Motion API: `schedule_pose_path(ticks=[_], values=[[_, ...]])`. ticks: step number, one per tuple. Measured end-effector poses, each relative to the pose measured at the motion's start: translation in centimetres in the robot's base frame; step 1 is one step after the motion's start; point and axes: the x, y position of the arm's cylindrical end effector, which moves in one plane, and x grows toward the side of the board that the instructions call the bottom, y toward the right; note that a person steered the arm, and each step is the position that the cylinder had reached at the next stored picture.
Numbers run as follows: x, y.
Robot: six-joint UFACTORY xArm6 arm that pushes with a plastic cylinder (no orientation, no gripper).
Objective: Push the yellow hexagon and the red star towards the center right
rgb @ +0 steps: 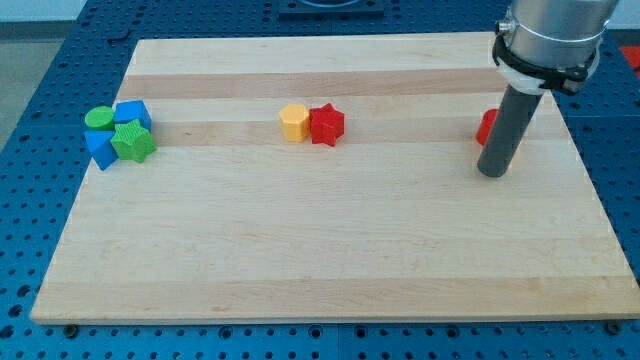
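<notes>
The yellow hexagon (293,122) sits near the board's upper middle, touching the red star (326,125) on its right. My tip (494,172) rests on the board far to the right of both, near the right edge. The rod partly hides a second red block (487,127) just behind it; its shape cannot be made out.
At the view's left, a tight cluster: a green cylinder (99,120), a blue cube (133,113), a green star (133,143) and another blue block (101,150). The wooden board (330,260) lies on a blue pegboard table.
</notes>
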Motion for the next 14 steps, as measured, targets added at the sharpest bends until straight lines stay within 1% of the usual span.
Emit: schedule_pose_path(ticks=[1, 2, 4, 5, 7, 8, 9, 12, 13, 14], values=[[0.9, -1.0], [1.3, -5.1], [1.3, -15.3], [0.2, -20.2], [-4.9, -27.6], [-7.5, -29.0], [-8.3, -25.9], [-8.3, -14.0], [-8.4, -12.9], [-9.1, -15.2]])
